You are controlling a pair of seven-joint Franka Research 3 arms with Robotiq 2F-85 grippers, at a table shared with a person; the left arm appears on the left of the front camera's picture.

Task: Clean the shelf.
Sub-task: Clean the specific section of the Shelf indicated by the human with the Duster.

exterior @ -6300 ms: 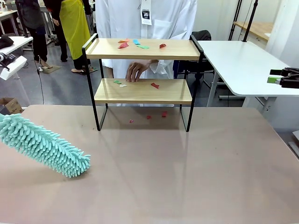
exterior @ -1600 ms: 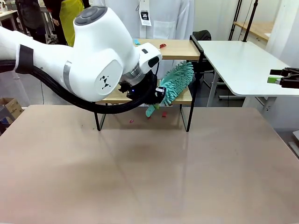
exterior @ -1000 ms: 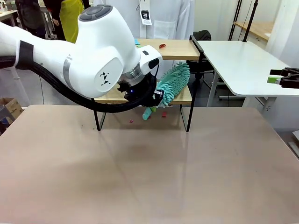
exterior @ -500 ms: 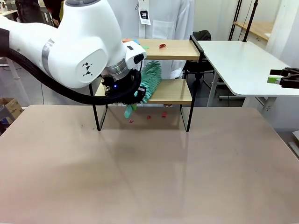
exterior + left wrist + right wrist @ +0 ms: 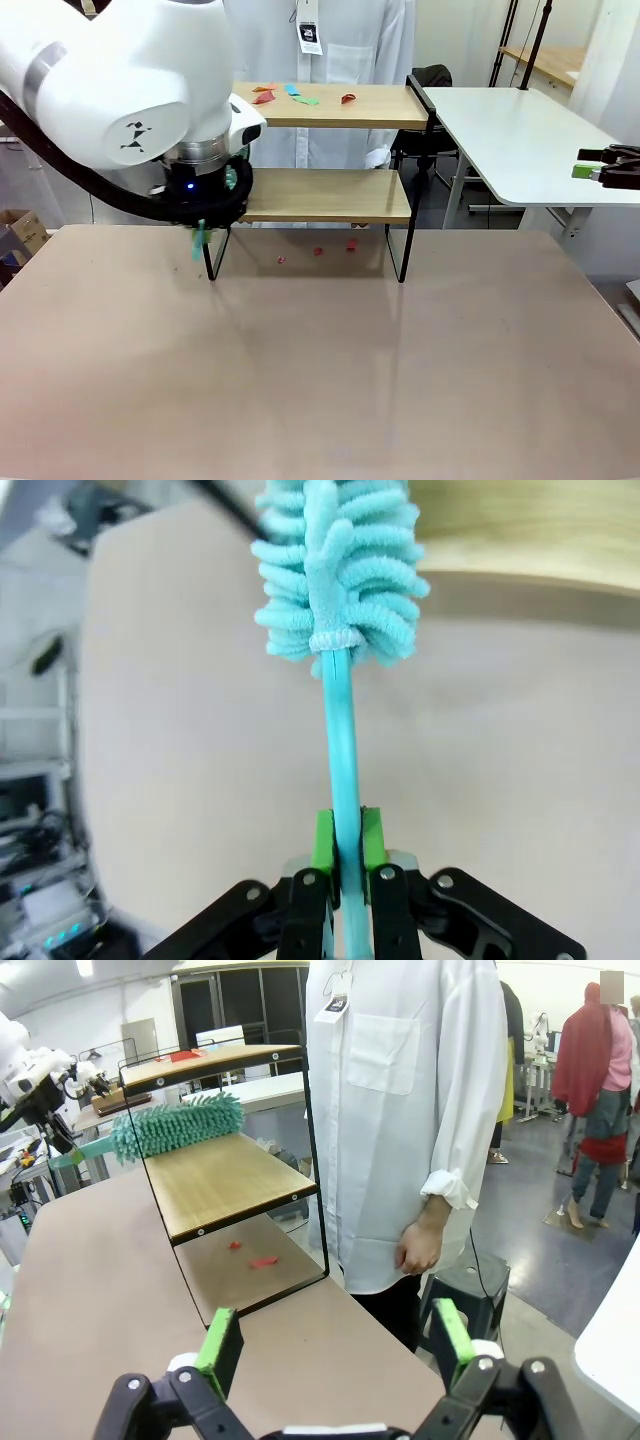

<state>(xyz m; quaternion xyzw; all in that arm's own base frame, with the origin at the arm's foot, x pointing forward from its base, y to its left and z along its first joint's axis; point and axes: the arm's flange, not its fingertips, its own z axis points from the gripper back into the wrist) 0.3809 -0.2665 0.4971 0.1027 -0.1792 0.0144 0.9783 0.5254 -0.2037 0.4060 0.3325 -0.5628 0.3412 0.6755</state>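
While left gripper (image 5: 341, 845) clamps duster (image 5: 335, 570) at shelf's (image 5: 350, 112) 9 o'clock end, lower board (image 5: 320, 195) looks clear; scraps (image 5: 290, 95) on top board (image 5: 390, 103), 11 o'clock, left to sweep. Shelf at table's (image 5: 400, 380) 12 o'clock. Right gripper (image 5: 335, 1345) agape, empty.

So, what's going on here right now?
The left gripper is shut on the handle of a teal duster. The duster's head is at the left end of the lower board of the shelf. That board looks free of scraps. Coloured scraps lie on the top board, and a few red scraps lie on the table beneath. The right gripper is open, off to the side. A person stands behind the shelf.
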